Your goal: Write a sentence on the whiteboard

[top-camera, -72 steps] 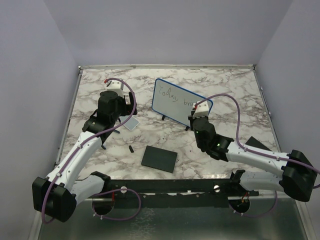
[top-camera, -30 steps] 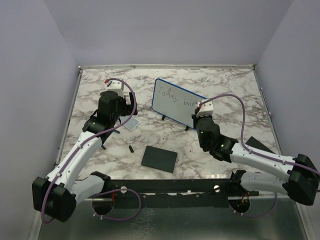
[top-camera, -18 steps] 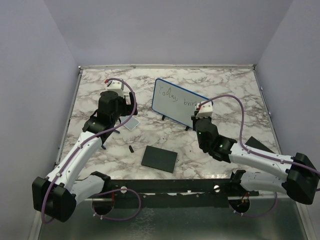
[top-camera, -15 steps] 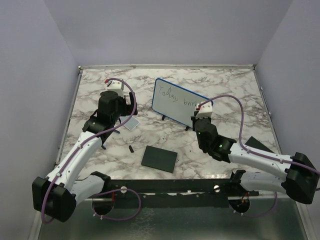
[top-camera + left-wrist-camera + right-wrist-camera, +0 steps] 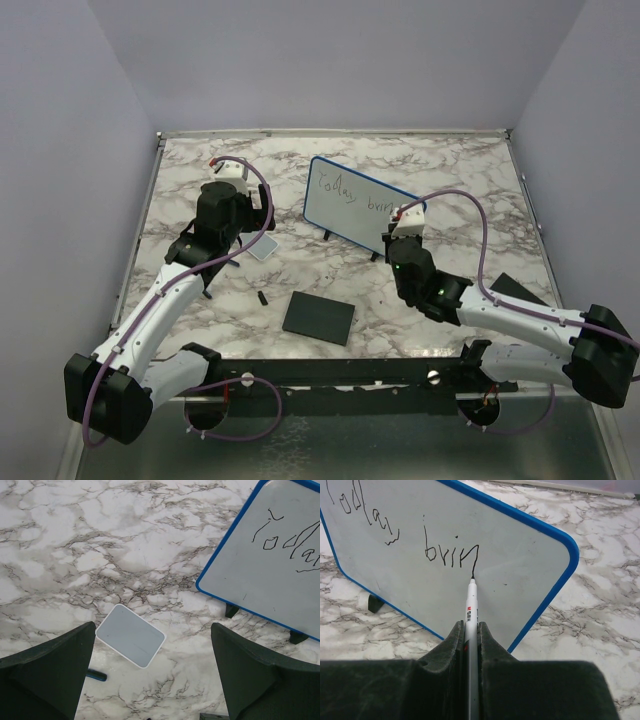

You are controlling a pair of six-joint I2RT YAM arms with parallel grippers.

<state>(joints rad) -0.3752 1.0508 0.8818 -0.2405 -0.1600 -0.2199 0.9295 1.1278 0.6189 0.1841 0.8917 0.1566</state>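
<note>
Firstly, where do we locate the whiteboard (image 5: 350,205) in the overhead view? (Student)

We find it near the middle of the marble table (image 5: 450,165), standing on its two black feet. It leans back slightly, has a blue rim all round, and faces the arms. (Tutor)

What can we read of the sentence (image 5: 451,555)? (Student)

We read "Today" at the upper left. Lower and to the right comes "brin", whose "n" ends in a stroke that runs down to the tip of the marker (image 5: 471,615). The tip touches the board at the end of that stroke. From the left wrist only "Toda" falls inside the frame. (Tutor)

Does the marker carry any label? (Student)

We note a white barrel with a small red mark that seems to begin with "M". Beside it runs a line of print too small for us to read. (Tutor)

How do the grippers stand? (Student)

The right gripper (image 5: 470,626) is closed narrowly on the marker, one finger pressed to each side of the barrel, before the board's lower right part. The left gripper (image 5: 152,625) is spread wide and holds nothing. It hangs left of the board above a small grey tile (image 5: 131,641) lying flat on the table. A black square pad (image 5: 318,317) lies nearer the bases, apart from the board. (Tutor)
</note>
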